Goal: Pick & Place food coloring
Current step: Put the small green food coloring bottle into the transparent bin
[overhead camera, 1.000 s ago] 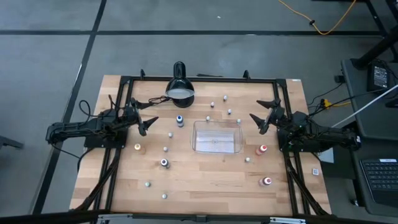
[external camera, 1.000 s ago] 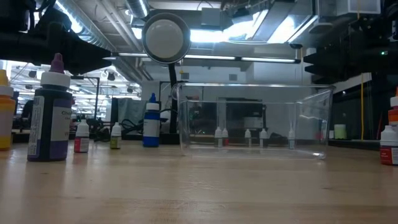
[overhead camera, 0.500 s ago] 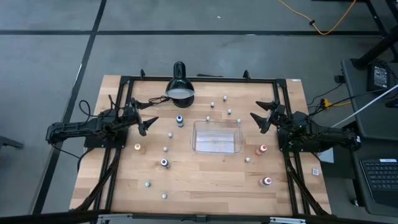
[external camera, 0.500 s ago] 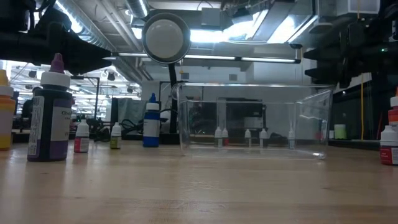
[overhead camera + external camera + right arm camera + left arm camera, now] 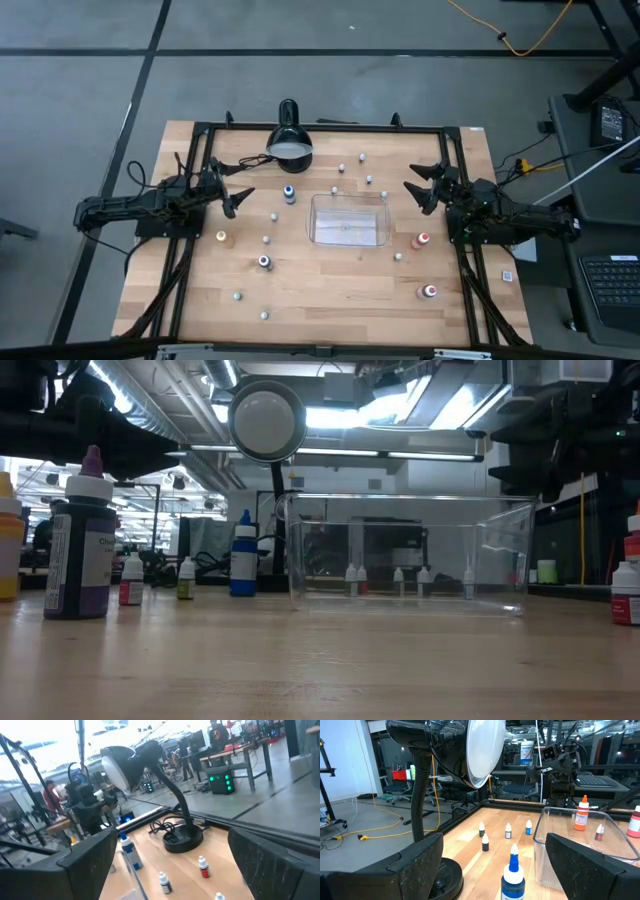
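Note:
Food coloring bottles stand upright on their bases across the wooden table: a blue-topped one (image 5: 289, 192) (image 5: 512, 877), an orange one (image 5: 221, 237), a dark one (image 5: 264, 262) (image 5: 80, 550), two red ones (image 5: 423, 240) (image 5: 429, 292), and several tiny pale ones (image 5: 342, 167). A clear tray (image 5: 348, 220) sits mid-table. My left gripper (image 5: 243, 180) (image 5: 495, 870) hovers open at the table's left, pointing at the blue-topped bottle. My right gripper (image 5: 412, 180) (image 5: 175, 865) hovers open to the right of the tray. Neither holds anything.
A black dome desk lamp (image 5: 289, 140) (image 5: 265, 420) stands at the far edge, its head over the table. A black frame (image 5: 330, 127) runs around the table. Bare wood lies toward the near edge (image 5: 340, 295), with a few small bottles on it.
My right gripper has turned a little, nearly in place, and stays open. The left arm and all bottles have kept still.

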Controlling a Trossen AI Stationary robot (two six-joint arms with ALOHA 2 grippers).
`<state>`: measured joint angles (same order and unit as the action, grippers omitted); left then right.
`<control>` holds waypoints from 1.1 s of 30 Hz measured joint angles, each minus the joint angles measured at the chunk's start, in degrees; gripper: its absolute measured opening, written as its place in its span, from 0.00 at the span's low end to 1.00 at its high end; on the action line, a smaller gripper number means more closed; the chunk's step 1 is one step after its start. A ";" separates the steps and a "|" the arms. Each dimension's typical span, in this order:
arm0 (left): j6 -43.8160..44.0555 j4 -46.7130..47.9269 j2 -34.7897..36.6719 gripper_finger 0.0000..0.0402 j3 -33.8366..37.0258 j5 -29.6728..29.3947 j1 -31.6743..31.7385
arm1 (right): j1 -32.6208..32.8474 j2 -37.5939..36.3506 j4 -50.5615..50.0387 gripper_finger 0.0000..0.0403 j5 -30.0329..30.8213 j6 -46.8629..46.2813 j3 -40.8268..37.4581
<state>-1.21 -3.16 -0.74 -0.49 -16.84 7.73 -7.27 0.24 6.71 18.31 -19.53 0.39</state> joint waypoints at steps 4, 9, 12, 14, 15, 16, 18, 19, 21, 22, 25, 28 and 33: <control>0.00 0.00 0.01 0.87 -0.01 0.00 -0.02 | 0.00 0.37 -1.17 0.95 -0.01 -3.50 2.23; -0.01 0.00 -0.02 0.87 -0.01 -0.01 0.00 | 0.00 4.84 -8.32 0.95 0.89 0.37 9.93; -0.01 0.00 0.00 0.87 -0.01 -0.01 0.00 | 0.00 9.14 -10.42 0.95 2.61 1.64 14.91; 0.00 0.00 -0.01 0.87 -0.02 -0.02 0.00 | 0.00 12.49 -11.63 0.95 2.63 1.64 18.48; 0.00 0.00 -0.01 0.87 -0.01 -0.02 0.00 | 0.00 14.44 -12.07 0.95 2.64 1.60 20.46; 0.00 0.00 0.00 0.87 0.00 0.00 -0.02 | -0.01 16.32 -12.79 0.95 2.64 1.66 22.58; 0.00 0.00 -0.01 0.86 0.00 0.00 -0.01 | 0.00 20.22 -14.62 0.95 2.64 2.04 26.97; -0.01 0.00 0.01 0.87 -0.02 0.00 -0.01 | 0.00 22.16 -15.50 0.95 2.68 2.40 29.28; 0.00 0.00 0.00 0.87 -0.02 -0.02 0.00 | 0.00 25.90 -17.78 0.95 3.02 4.33 33.92; 0.00 0.00 -0.01 0.87 -0.01 -0.02 0.00 | -0.01 27.70 -19.04 0.95 3.02 5.40 36.34; -0.01 0.00 -0.01 0.87 -0.01 -0.01 -0.01 | 0.00 32.74 -22.99 0.95 3.01 7.84 43.35; 0.00 0.00 -0.01 0.86 -0.02 -0.02 0.00 | 0.00 37.12 -27.93 0.95 2.71 7.91 50.01; 0.00 0.00 -0.02 0.87 -0.01 -0.02 -0.01 | 0.00 44.01 -37.56 0.95 1.04 8.05 60.10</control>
<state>-1.21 -3.16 -0.75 -0.50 -16.86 7.72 -7.27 44.24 -30.85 19.35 -11.48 60.50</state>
